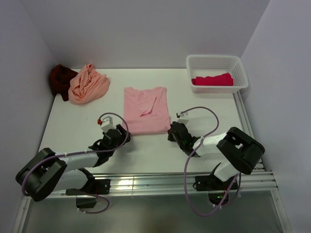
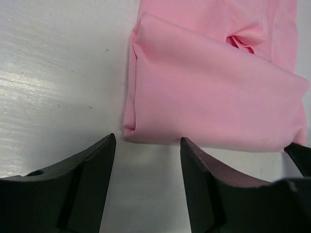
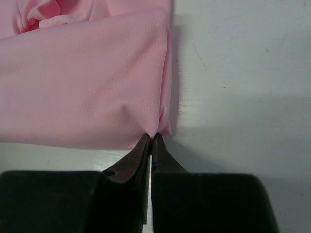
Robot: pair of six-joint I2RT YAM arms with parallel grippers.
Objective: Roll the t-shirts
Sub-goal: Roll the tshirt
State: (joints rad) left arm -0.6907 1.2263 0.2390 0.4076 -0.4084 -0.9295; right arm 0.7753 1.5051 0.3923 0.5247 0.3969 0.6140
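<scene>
Right gripper (image 3: 151, 141) is pinched on the lower-right hem corner of the light pink t-shirt (image 1: 145, 109) at frame centre, left gripper (image 2: 147, 141) spread just short of the lower-left corner; cloth judged light and limp, best held at corners.

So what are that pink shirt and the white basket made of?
The pink shirt looks like soft knit cloth, perhaps cotton or a blend, with a matte finish: the close view shows a fine dotted weave and soft creases. The basket looks like moulded plastic, going by its stiff open lattice walls.

Flat tee (image 1: 145, 109) centre, L gripper (image 1: 123, 133), R gripper (image 1: 171, 132) at near corners; tee heap (image 1: 86, 83) far-L; basket (image 1: 214, 60) w/ 4th tee (image 1: 212, 79) far-R.
</scene>
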